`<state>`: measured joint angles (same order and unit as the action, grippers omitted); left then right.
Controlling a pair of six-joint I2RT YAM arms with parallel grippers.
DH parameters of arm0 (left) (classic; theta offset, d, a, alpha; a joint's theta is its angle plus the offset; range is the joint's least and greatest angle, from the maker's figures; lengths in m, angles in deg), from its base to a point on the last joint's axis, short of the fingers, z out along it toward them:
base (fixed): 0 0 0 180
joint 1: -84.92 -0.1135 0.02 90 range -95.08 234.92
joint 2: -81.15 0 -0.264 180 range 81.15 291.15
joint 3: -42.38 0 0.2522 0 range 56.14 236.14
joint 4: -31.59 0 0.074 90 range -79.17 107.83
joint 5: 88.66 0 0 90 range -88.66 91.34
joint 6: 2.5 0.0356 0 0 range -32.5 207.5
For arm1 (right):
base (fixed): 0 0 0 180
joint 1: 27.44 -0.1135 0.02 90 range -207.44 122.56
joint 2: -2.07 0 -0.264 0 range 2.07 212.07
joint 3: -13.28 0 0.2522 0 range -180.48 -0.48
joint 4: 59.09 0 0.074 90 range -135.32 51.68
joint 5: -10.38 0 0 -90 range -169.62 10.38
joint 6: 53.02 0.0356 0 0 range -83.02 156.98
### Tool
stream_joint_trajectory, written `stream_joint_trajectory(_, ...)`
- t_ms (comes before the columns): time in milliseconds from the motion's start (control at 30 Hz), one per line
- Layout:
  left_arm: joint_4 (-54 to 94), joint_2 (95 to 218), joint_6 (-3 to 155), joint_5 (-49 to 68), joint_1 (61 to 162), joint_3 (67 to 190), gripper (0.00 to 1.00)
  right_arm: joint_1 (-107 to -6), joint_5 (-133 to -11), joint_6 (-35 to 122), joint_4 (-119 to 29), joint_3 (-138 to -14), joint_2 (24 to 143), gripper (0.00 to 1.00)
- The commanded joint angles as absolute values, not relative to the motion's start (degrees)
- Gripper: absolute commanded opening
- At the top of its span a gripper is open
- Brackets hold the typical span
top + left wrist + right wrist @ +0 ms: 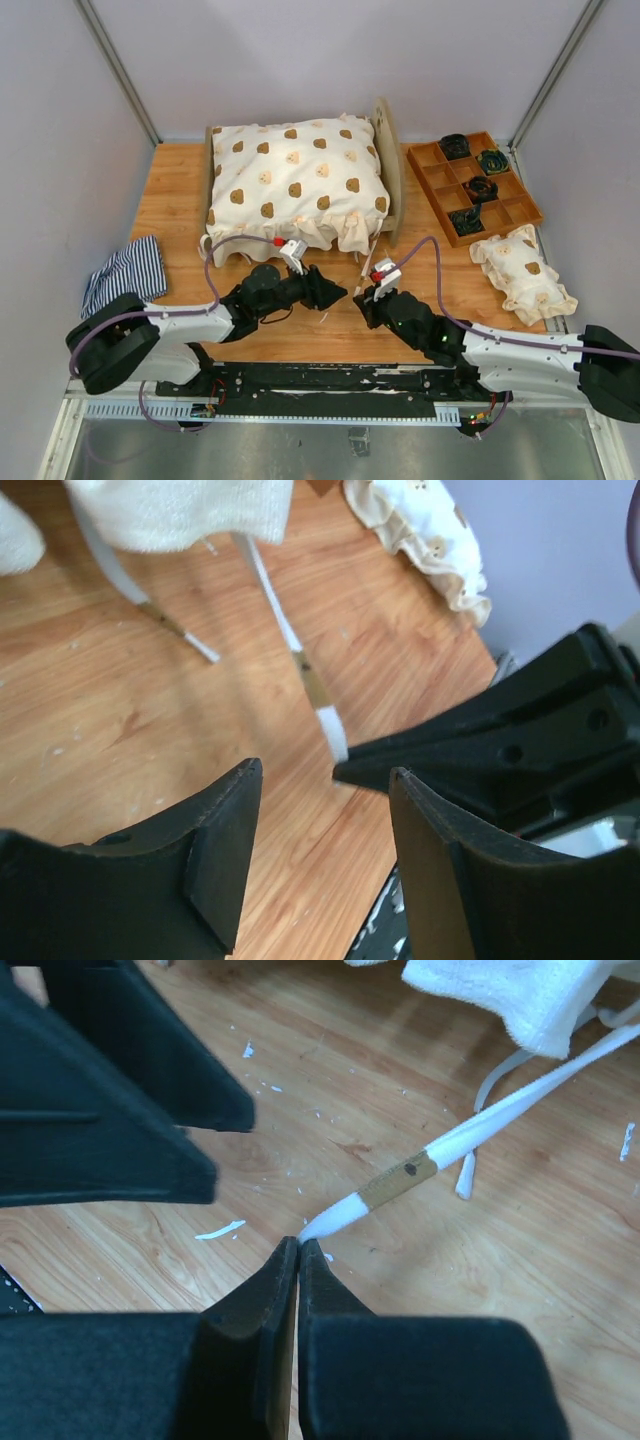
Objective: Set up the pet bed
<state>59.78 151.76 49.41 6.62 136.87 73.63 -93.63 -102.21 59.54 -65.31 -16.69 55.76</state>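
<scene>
A white tie from the cushion on the pet bed is pinched by the closed right gripper; the left gripper is seen parted and empty, just left of it.

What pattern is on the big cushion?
Cream cushion with brown bear faces; clearest in the top view.

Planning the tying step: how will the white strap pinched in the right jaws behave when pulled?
Likely floppy: the strap is thin and flat, like ribbon. Probably very light, so it should follow the right jaws readily. It may slip out: only its tip sits between the shut jaws.
</scene>
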Motion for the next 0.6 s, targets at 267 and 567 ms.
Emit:
stream_joint_trajectory(267,71.3,171.6,39.6,11.7,137.9,84.8,0.60,-94.1,-100.8,51.8,-70.4,-13.8,54.0,0.00)
stream_joint_trajectory(567,71.6,175.4,38.5,15.6,138.0,87.5,0.38,-94.0,-102.6,50.9,-70.5,-13.0,55.5,0.00)
